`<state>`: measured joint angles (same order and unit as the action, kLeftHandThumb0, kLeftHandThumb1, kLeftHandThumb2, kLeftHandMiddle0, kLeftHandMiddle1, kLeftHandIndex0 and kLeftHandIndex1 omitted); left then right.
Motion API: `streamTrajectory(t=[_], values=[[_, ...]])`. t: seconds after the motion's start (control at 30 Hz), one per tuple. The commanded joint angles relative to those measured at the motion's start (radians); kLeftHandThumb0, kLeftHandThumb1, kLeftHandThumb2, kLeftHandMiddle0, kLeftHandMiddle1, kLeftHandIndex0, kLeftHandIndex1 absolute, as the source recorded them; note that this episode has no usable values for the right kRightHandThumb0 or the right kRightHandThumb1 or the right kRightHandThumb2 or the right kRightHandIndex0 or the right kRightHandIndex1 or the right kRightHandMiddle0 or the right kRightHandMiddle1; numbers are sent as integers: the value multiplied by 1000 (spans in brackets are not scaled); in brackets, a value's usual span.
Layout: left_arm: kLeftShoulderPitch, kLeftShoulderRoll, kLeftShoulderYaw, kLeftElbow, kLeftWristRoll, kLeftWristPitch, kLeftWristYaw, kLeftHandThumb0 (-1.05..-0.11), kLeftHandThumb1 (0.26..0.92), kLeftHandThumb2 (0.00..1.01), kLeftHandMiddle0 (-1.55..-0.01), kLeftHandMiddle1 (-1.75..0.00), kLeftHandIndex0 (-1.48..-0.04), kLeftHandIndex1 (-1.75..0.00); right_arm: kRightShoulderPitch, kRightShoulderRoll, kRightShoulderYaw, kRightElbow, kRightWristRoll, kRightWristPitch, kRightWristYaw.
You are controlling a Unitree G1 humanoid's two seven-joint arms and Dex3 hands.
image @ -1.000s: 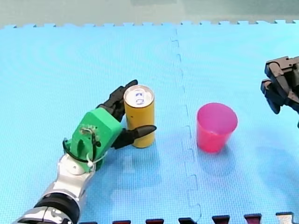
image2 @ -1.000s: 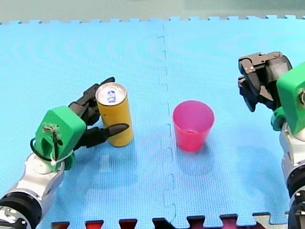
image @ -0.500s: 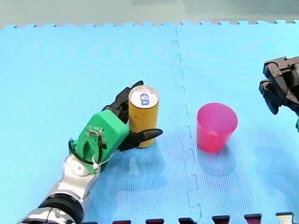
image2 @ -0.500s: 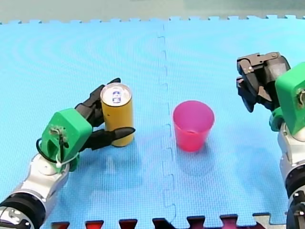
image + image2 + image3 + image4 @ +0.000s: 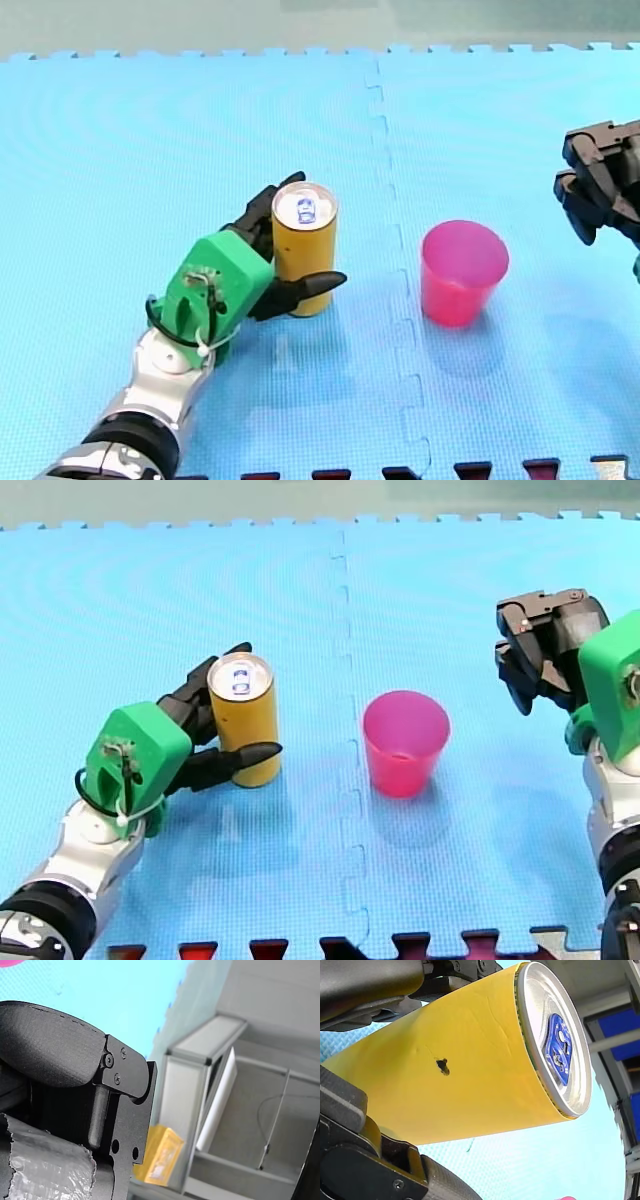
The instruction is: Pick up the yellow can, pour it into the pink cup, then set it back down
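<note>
- The left hand (image 5: pixel 225 285) pinches the yellow can (image 5: pixel 303 255), fingers behind it and thumb across its near side.
- The can is upright, left of the pink cup (image 5: pixel 462 272) and apart from it.
- The smooth can may slip in the grip during tipping and spill short of the cup.
- The right hand (image 5: pixel 545 645) is empty at the right edge.

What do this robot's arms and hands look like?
The left hand, around the yellow can, and the right hand, over the mat's right edge, each have black fingers on a bright green boxy block. Forearms are silver. A black cable loop and white tie sit on the left block.
</note>
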<state>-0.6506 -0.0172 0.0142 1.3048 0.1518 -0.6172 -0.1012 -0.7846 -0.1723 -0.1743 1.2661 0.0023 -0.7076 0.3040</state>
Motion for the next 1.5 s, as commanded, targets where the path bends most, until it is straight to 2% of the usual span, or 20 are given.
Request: streamTrajectory(t=[0.0,0.27,0.47,0.77,1.13,1.47], values=[[-6,6,4,1,-3,3,6,-988,701,1,-258,-9,-215,-3,1,-5,-3,-3,8,3,2],[1,24,20,-1,-11,-11,18,-948,700,0,-291,-17,-235,-7,3,-10,-2,-1,8,4,1],[2,23,20,-1,-9,-15,23,-929,699,0,-301,-15,-243,-5,0,-10,3,0,3,6,-8],[7,17,15,-3,-8,-19,16,-898,691,0,-311,-11,-249,-3,0,-8,3,-2,5,7,-5],[3,11,8,-5,-3,-6,19,-884,688,0,-325,-9,-257,-3,6,-9,3,-3,5,0,0],[-14,9,5,-2,1,15,26,-892,693,1,-339,-9,-267,-4,12,-9,7,-5,-2,-10,-15]])
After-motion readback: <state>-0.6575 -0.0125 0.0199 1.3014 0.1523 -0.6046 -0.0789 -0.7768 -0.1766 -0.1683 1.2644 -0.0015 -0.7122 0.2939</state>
